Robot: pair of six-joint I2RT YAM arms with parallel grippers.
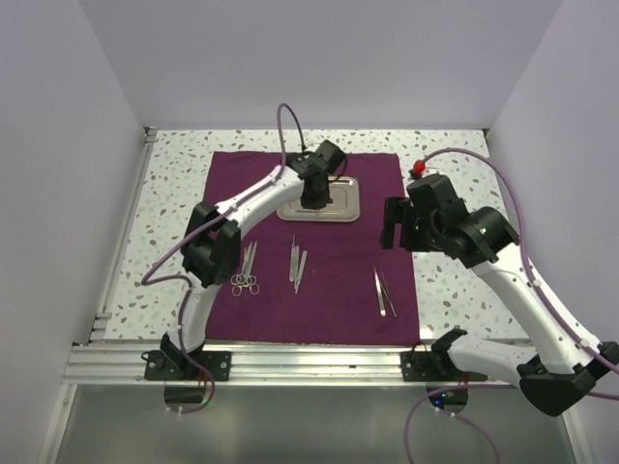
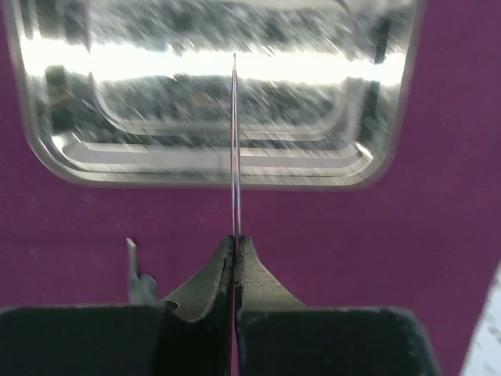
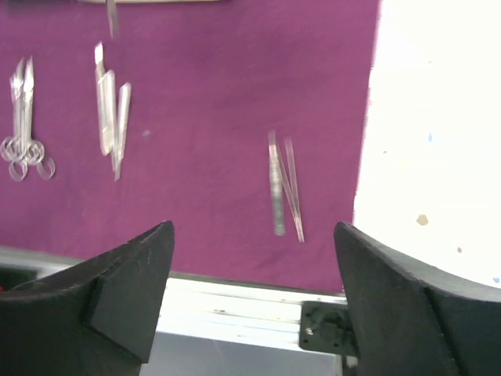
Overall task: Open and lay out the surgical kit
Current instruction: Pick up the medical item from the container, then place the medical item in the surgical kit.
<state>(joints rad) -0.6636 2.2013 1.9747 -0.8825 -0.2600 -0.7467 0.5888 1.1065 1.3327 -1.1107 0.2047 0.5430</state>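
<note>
On the maroon cloth [image 1: 338, 290], two ring-handled instruments [image 1: 245, 273] lie leftmost, then three slim straight instruments [image 1: 297, 263]. Further back, the left gripper [image 2: 236, 247] is pinched tight on a thin steel instrument [image 2: 235, 141]. It is seen edge-on, its long axis running straight ahead from the fingers, tip reaching over the steel tray [image 2: 219, 168]. A pair of tweezers [image 3: 283, 184] lies right of centre, nearest the right gripper [image 3: 252, 231], which is spread wide and empty

Speckled table [image 1: 174, 184], white walls [image 1: 58, 145] rising around it. Metal rail [image 1: 309, 364] runs along the table's near edge; small red object [image 1: 418, 166] sits on the right arm.
</note>
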